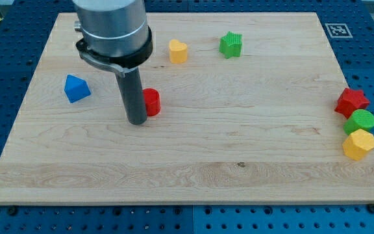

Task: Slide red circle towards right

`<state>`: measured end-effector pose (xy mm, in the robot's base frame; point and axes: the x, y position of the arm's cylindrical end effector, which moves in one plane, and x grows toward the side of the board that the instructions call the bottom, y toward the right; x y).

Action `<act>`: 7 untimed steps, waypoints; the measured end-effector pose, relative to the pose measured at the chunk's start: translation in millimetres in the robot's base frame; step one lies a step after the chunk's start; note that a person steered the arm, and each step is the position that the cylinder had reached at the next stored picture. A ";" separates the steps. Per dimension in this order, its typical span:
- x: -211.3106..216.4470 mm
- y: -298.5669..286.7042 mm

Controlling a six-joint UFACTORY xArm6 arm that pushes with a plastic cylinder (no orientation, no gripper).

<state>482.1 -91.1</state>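
Note:
The red circle (152, 102) lies on the wooden board (193, 162), left of the middle. My tip (137, 121) stands right against the circle's left side, and the dark rod hides part of the circle's left edge. The arm's grey body reaches down from the view's top left.
A blue block (76, 88) lies at the left. A yellow heart-like block (178, 51) and a green star (230, 45) lie near the top. At the right edge sit a red star (352, 102), a green circle (360, 121) and a yellow hexagon (358, 144).

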 end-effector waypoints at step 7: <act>-28.1 26.4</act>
<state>454.0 -64.6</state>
